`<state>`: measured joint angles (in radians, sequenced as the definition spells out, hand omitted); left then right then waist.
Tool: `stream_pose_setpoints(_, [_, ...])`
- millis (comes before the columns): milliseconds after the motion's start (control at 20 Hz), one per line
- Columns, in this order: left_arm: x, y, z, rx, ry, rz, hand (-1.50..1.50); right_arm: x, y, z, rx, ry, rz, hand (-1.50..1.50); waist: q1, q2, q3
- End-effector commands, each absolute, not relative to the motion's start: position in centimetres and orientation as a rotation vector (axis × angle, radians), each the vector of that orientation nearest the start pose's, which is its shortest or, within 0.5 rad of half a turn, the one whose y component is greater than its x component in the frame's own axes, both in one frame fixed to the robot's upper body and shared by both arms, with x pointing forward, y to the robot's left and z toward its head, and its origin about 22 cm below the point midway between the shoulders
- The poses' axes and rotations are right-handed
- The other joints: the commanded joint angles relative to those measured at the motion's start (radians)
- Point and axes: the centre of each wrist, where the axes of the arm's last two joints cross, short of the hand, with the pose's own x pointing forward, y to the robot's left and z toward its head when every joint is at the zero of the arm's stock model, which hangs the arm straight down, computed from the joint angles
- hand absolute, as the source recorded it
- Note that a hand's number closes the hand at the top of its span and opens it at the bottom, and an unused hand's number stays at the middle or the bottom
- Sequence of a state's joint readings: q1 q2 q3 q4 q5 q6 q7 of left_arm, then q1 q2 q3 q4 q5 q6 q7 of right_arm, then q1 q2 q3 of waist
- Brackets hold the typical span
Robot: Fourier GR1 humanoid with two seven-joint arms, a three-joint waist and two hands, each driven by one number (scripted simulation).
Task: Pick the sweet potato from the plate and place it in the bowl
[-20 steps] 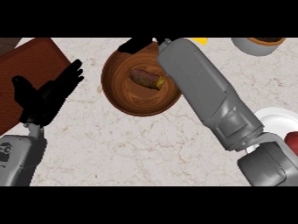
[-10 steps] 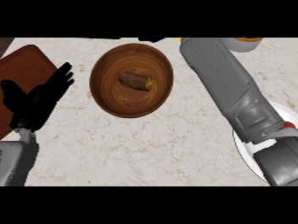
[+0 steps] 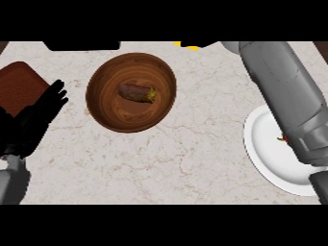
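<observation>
Sweet potato (image 3: 137, 93) lies inside the wooden bowl (image 3: 102, 103), near its middle, brown with a yellowish end toward the right. Bowl sits on the marble desk (image 3: 181, 163), left of centre.

White plate (image 3: 262, 153) at the right edge of the desk, partly under the right forearm (image 3: 287, 96). A small red-and-green scrap shows on it beside the arm; what it is cannot be made out.

Right forearm runs from the near right up to the far edge. The right hand itself is out of view past the top, so the state of its fingers cannot be told.

Left hand (image 3: 24, 122) at the left, over the edge of a reddish-brown board (image 3: 10, 86), fingers (image 3: 53, 96) straight and spread, holding nothing. Resting.

Judgement: the placing looks done, the potato being in the bowl and not on the plate. What remains is the retreat. To do it well, bring the right arm back toward the near right along its own line, keeping it high enough to pass over the plate and well apart from the bowl's right rim, so nothing gets nudged. Left hand need not move.
</observation>
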<state>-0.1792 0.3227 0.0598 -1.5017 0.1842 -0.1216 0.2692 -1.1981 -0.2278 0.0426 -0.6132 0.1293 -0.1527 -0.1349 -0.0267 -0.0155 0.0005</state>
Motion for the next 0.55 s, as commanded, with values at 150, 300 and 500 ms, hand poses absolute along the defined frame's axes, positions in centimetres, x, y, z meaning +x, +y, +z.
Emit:
stream_pose_setpoints(150, [26.5,32.5,4.2,0.106,-1.395,-0.151,0.0,43.0,-18.7,18.0,0.056,-1.986,0.532,-1.5,-0.043,-0.014,0.0])
stream_pose_setpoints(300, [27.1,32.7,5.3,0.094,-1.374,-0.125,0.0,41.4,-21.8,18.7,0.185,-1.998,0.501,-1.5,-0.061,-0.019,0.001])
stream_pose_setpoints(500, [27.1,31.8,5.4,0.095,-1.391,-0.149,0.0,36.7,-25.9,15.1,0.167,-1.979,0.561,1.5,-0.06,-0.011,0.001])
